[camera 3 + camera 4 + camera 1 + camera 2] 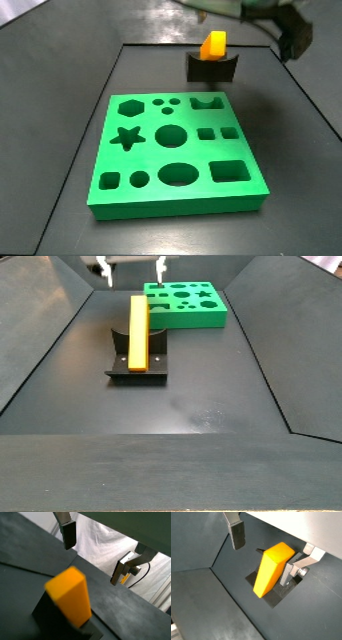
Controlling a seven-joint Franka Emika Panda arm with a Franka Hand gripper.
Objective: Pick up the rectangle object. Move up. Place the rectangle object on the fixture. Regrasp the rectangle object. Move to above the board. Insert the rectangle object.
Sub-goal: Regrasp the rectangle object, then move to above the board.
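- In a wrist view, the rectangle object (71,597) is standing on the fixture (50,619), propped up so it can be regrasped. The gripper (100,554) is hanging above with its fingers (68,534) spread wide, holding nothing.
- In a wrist view, the orange block is leaning in its holder, and the fingers are sitting clear on either side of it, not touching.
- In a side view, the block is sticking up from the fixture just beyond the board (174,150), waiting for insertion.
- In a side view, the gripper (130,268) is hovering open above the block, apart from it.
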